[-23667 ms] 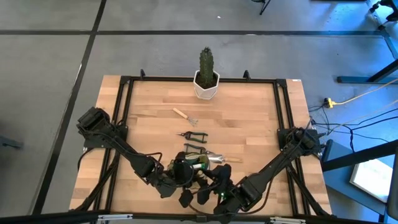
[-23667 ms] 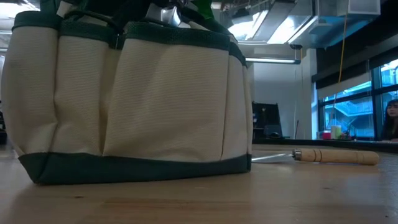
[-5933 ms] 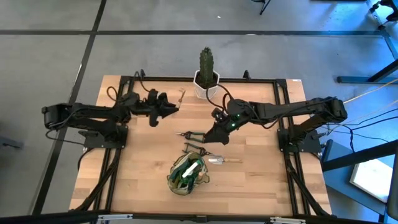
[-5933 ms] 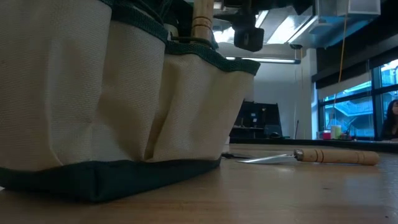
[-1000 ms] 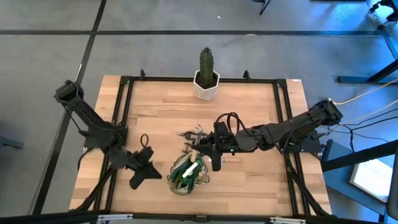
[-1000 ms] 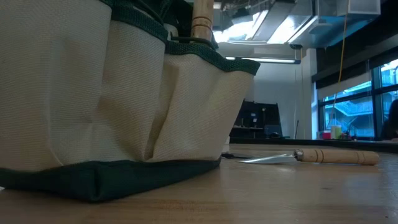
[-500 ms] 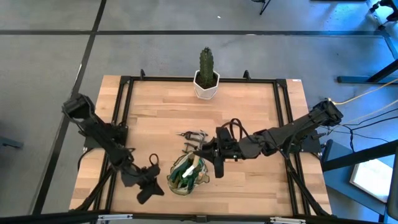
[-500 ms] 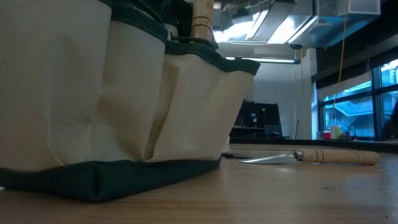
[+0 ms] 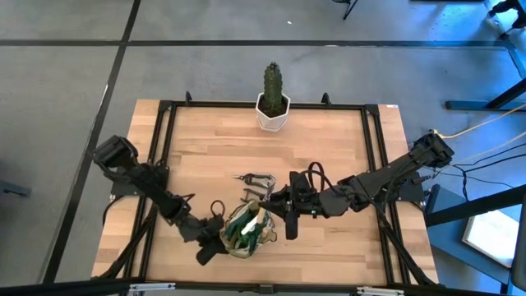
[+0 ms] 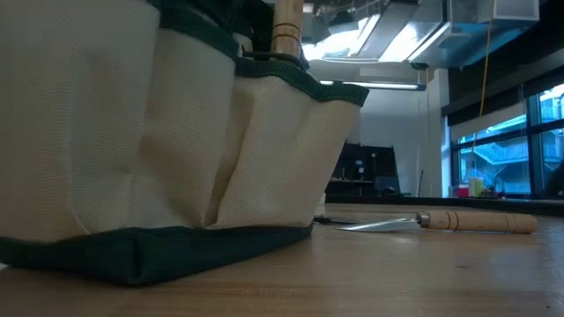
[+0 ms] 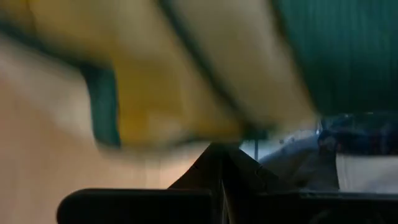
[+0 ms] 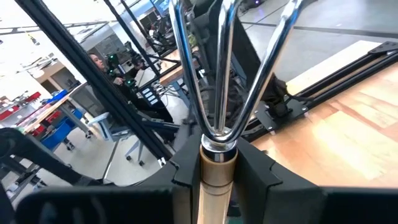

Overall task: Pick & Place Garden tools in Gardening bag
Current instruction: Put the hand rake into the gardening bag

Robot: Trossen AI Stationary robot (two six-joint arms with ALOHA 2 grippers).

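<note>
Seen from above, a wooden table with two dark arms reaching in toward a small olive-and-tan bag that sits near the front edge, a little left of centre. Green and pale tool parts show in its open top.

The right gripper hangs just right of the bag, its jaws clamped on the wooden handle of a fork; the wrist view shows the fork's bright metal prongs fanning out beyond the fingers. A person sits in the room far behind, among desks.

The left gripper sits low at the bag's left side, jaws shut with nothing between them — its wrist view is filled by blurred tan and green fabric.

Shears lie on the table just beyond the bag. From table height, a trowel lies flat to the bag's right, and a wooden handle stands up out of the bag. A cactus in a white pot stands at the far edge.
</note>
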